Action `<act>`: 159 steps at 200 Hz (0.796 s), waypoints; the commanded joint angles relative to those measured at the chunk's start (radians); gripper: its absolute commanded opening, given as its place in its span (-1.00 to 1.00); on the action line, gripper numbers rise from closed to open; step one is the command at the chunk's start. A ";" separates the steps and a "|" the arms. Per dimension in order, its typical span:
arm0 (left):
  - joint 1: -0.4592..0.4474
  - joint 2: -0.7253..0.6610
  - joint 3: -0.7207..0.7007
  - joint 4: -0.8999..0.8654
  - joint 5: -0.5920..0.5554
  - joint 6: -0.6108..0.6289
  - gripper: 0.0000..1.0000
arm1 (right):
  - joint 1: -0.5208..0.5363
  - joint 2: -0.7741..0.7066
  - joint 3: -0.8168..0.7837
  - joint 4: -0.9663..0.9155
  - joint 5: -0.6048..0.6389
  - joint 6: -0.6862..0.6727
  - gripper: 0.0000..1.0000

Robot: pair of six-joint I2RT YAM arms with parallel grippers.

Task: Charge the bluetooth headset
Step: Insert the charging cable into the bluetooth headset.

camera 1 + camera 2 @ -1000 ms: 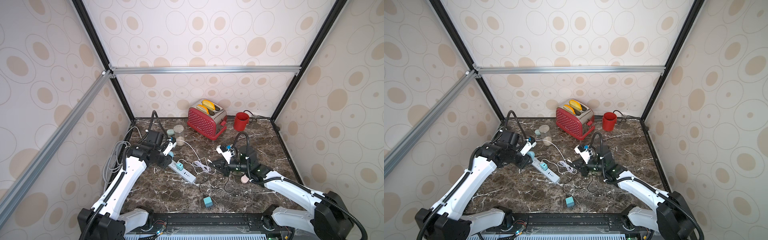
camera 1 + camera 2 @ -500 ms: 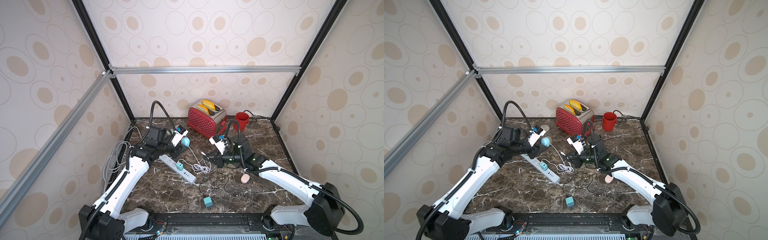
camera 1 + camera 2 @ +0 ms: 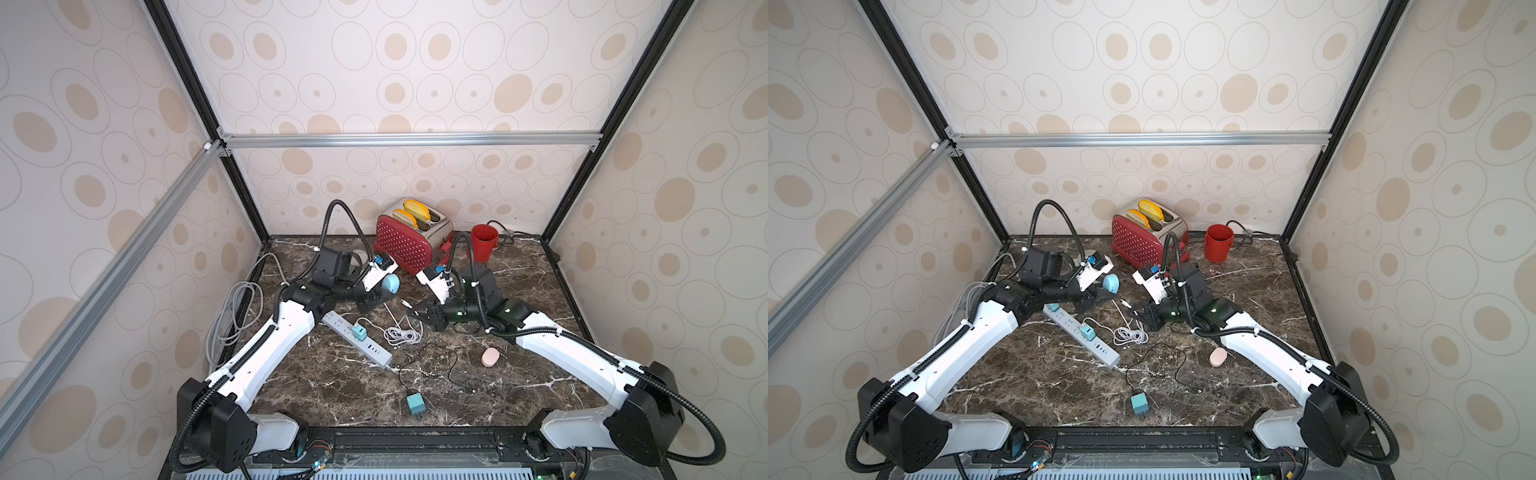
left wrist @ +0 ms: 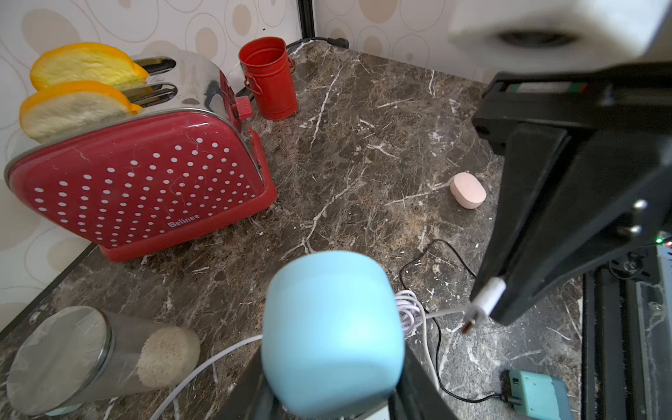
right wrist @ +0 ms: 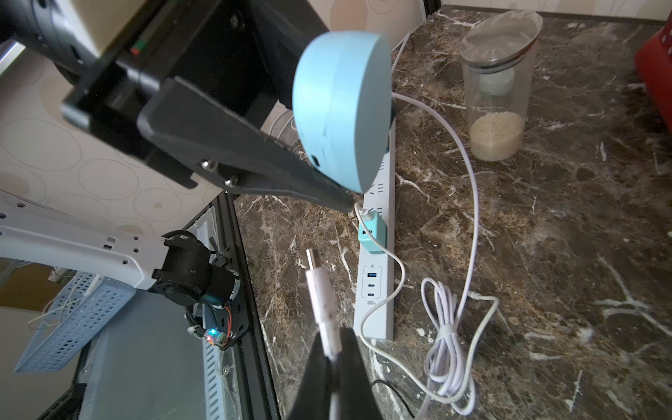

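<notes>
Left gripper (image 3: 380,293): we saw it clamping the blue headset case (image 4: 332,338) above the bench (image 3: 332,386), toward its back edge.
Right gripper (image 5: 332,360): we saw it pinching the white plug (image 5: 320,291), near the case.

The red, white-dotted metal toaster (image 4: 145,182) carries white "Belinee" lettering toward its five o'clock corner. The long white power strip (image 5: 372,287) shows a small "30" beside its USB ports.

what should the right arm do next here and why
Probably ease the right end effector forward and line the white plug up with the small port on the blue headset case. The plug is pinched and points roughly toward the case, which the left end effector holds off the table, but a clear gap separates tip and port.
</notes>
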 commanded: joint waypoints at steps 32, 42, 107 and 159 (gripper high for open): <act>-0.068 0.040 0.070 0.056 -0.108 0.052 -0.42 | -0.005 0.009 0.049 0.002 -0.046 0.164 -1.00; -0.068 0.040 0.071 0.062 -0.115 0.049 -0.42 | -0.008 -0.005 0.043 -0.002 -0.028 0.185 -1.00; -0.071 0.039 0.075 0.078 -0.155 0.045 -0.44 | -0.030 -0.024 0.051 -0.053 0.030 0.233 -1.00; -0.078 0.046 0.074 0.078 -0.160 0.061 -0.45 | -0.032 -0.023 0.053 -0.004 0.044 0.255 -1.00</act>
